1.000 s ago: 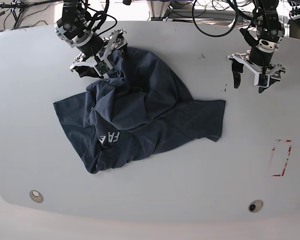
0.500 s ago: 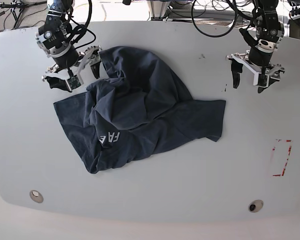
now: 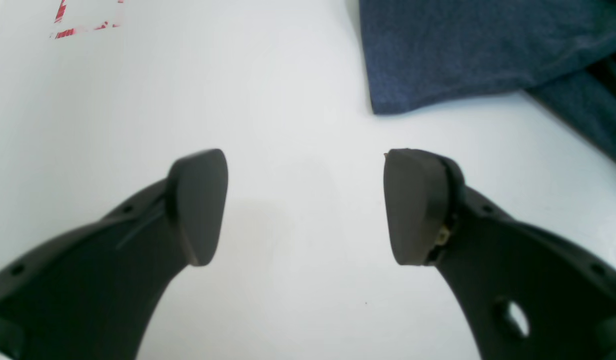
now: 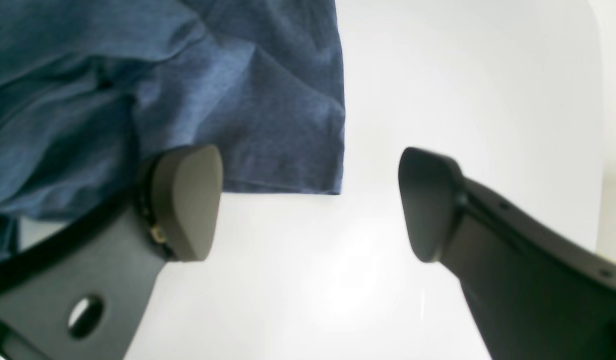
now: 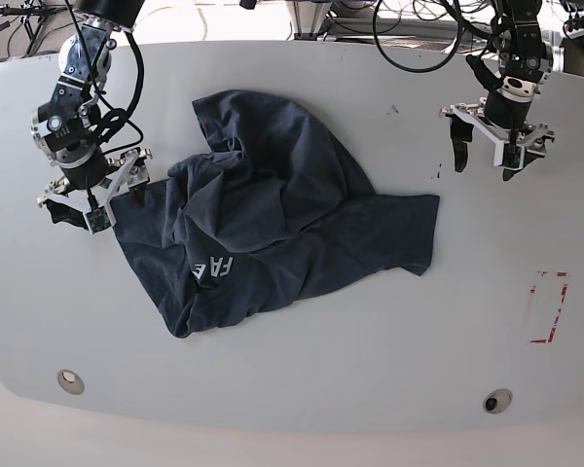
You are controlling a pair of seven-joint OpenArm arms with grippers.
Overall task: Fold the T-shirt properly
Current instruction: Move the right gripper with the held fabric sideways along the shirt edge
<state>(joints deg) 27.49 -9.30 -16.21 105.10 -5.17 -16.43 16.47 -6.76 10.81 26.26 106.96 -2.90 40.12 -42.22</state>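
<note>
Leftmost in the base view, the right gripper (image 5: 103,206) is over the pale table (image 5: 321,370), at the outer corner of the dark T-shirt. Its fingers are spread with nothing pinched between them. One finger covers part of the cloth edge in its wrist view; whether it touches the fabric, cannot tell. Black cable (image 5: 136,97) loops beside that arm. Below, near the table's front left, a round fitting (image 5: 70,381) is set into the surface, well apart from the cloth. Next, mid-table: the T-shirt (image 5: 282,214), lying rumpled, one part reaching toward the back, other parts extending to both sides. Folds bunch over its left and middle portions; white lettering (image 5: 212,268) shows partly, the rest hidden by cloth. Small dark marks (image 5: 393,109) on the table behind the right-hand extension. Further right, a thick black cable (image 5: 419,68) droops over the rear of the table, near the left arm. Left gripper (image 5: 486,163) beyond the shirt's right end, apart from it, fingers wide and holding nothing. Nearer the front right, a broken red outline (image 5: 548,308) marks the tabletop; second round fitting (image 5: 497,400) sits nearer the front edge.
</note>
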